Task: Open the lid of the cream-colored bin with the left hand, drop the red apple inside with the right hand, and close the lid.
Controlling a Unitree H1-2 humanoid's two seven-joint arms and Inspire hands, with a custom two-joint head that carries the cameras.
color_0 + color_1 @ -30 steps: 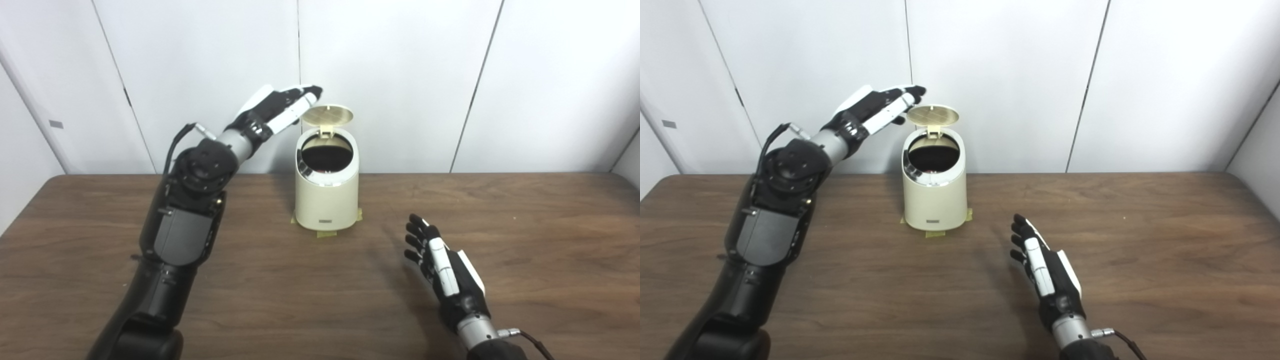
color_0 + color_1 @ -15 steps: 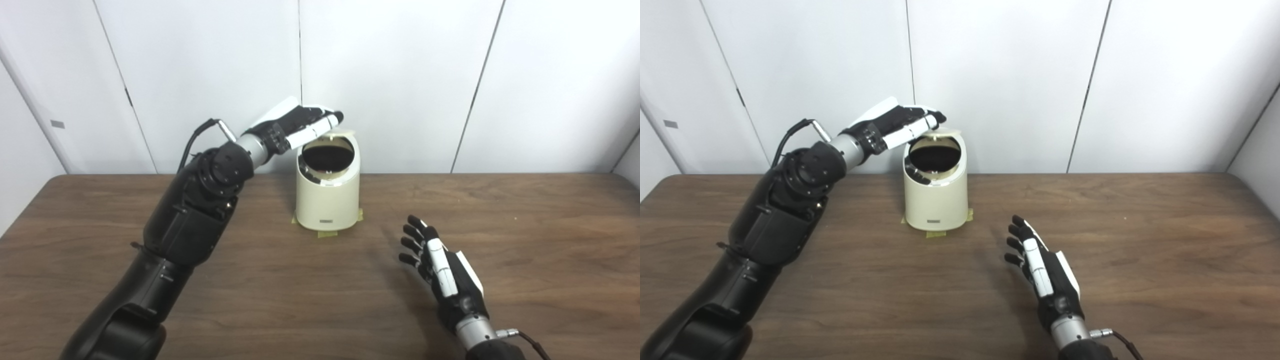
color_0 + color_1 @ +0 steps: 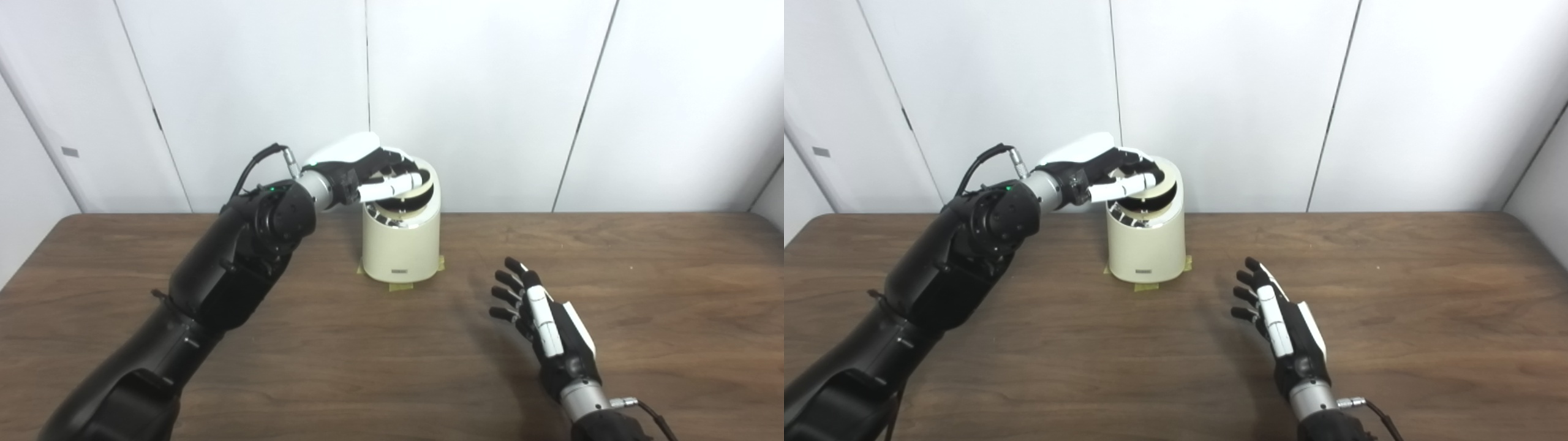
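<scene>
The cream-colored bin (image 3: 401, 239) stands at the back middle of the wooden table, on yellow tape. Its round lid (image 3: 411, 193) is tilted down over the opening, with a dark gap still showing under it. My left hand (image 3: 373, 173) lies on top of the lid, fingers together and bent down and pressing on it, holding nothing. My right hand (image 3: 545, 321) hovers low over the table to the right front of the bin, open with fingers apart and empty. No red apple shows in either view.
The brown wooden table (image 3: 674, 294) spreads wide to the right of my right hand. White wall panels (image 3: 490, 92) rise right behind the bin. My left forearm (image 3: 245, 257) stretches over the table's left half.
My left hand has come down from beside the upright lid onto it and pushed it from fully open to nearly shut. My right hand stayed almost still.
</scene>
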